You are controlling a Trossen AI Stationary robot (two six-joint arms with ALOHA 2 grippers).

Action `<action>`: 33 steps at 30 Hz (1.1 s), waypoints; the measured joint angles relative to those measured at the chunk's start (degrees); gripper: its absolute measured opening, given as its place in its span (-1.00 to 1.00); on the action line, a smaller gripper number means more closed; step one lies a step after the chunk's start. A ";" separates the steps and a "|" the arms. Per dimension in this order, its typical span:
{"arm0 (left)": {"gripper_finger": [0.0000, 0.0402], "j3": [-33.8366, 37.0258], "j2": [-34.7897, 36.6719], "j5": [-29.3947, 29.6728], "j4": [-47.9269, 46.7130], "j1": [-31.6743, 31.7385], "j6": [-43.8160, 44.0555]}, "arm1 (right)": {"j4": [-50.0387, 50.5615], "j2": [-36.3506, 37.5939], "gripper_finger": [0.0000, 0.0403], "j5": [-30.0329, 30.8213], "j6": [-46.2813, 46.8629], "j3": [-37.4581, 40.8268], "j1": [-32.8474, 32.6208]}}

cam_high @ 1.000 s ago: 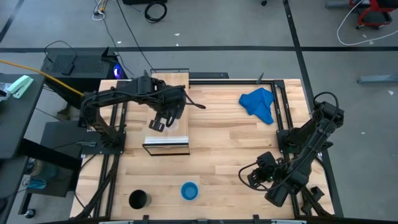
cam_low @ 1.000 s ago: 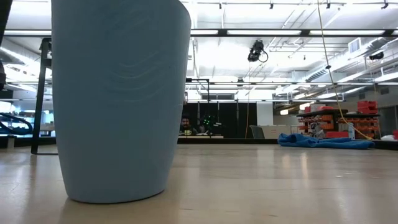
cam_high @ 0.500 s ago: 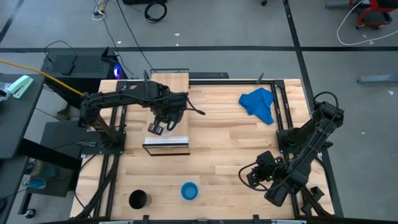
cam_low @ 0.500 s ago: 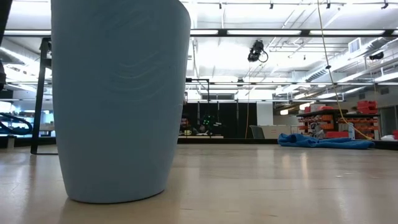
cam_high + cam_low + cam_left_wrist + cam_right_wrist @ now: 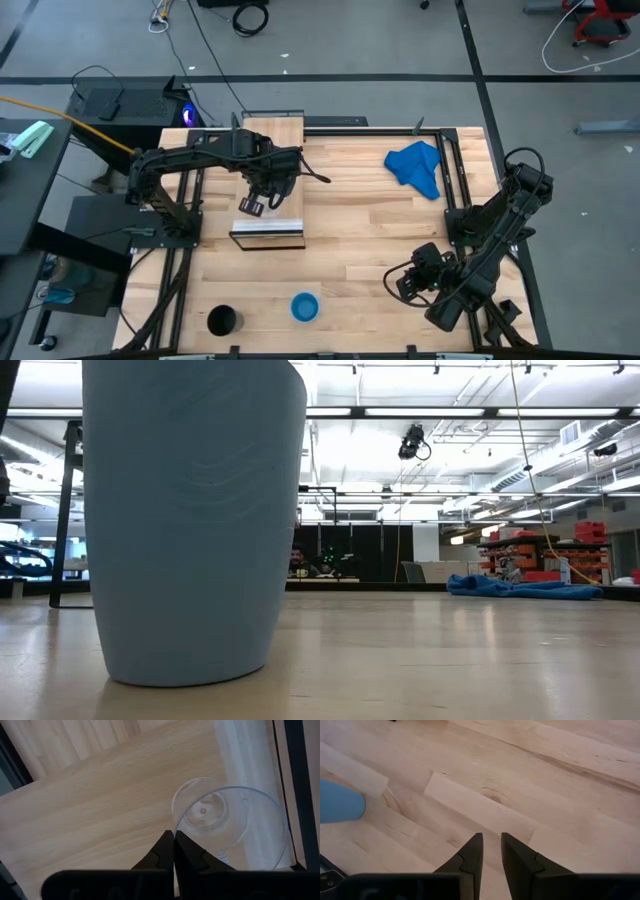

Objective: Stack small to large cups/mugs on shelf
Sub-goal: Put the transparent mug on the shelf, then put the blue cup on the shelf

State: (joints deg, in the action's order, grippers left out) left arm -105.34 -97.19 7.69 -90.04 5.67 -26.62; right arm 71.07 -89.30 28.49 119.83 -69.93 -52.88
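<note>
Pinching the rim of the clear glass cup (image 5: 231,827), my left pincer (image 5: 174,851) has its two fingers pressed tight together on the cup's thin wall, as my left wrist view shows. From above, that pincer (image 5: 252,205) sits over the shelf (image 5: 268,150), toward its near end by the pale front edge, and the cup's base appears to rest on the light wood of the shelf top (image 5: 100,795).

My right pincer (image 5: 403,283) waits low over the desk (image 5: 360,230) near the front right side, well apart from the shelf. Its fingers stand a little apart with nothing between them, and bare planks show through the gap in my right wrist view (image 5: 491,851).

My other two cups are on the desk at the front edge. The blue cup (image 5: 305,306) stands upright near the middle, and it fills the left part of the low view (image 5: 190,520) as a tall pale-blue wall. A sliver of it also shows at the edge of my right wrist view (image 5: 340,802). The black cup (image 5: 223,321) stands to its left, near the front left corner, apart from the blue one.

A blue cloth (image 5: 417,167) lies crumpled toward the far right of the desk, beside the dark frame.
</note>
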 joint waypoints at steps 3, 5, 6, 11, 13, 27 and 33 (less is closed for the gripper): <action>-0.95 0.00 0.00 -0.26 0.02 0.00 0.04 | -0.01 0.00 -0.63 -0.02 0.00 0.00 -0.02; -0.91 -0.02 0.00 -0.32 0.02 0.00 0.05 | 0.00 0.00 -0.63 -0.02 0.00 0.00 0.00; -0.88 -0.02 0.00 -0.38 0.02 0.00 0.08 | -0.01 0.00 -0.63 -0.02 -0.01 0.00 -0.01; -0.77 -0.02 0.02 -0.40 0.02 0.00 0.42 | -0.01 0.00 -0.63 -0.02 -0.01 0.00 -0.02; -0.74 -0.02 0.02 -0.40 0.02 0.00 0.47 | -0.01 0.00 -0.63 -0.02 -0.01 0.00 -0.02; -0.59 -0.07 0.07 6.72 0.02 0.17 3.50 | -0.01 0.00 -0.63 -0.02 0.00 0.00 -0.02; -0.59 -0.09 0.07 7.12 0.02 0.26 5.81 | -0.05 0.00 -0.63 -0.04 0.00 0.00 -0.02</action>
State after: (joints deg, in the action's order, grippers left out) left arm -105.43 -97.12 14.81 -90.02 5.93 -20.81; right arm 71.02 -89.30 28.45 119.83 -69.93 -52.90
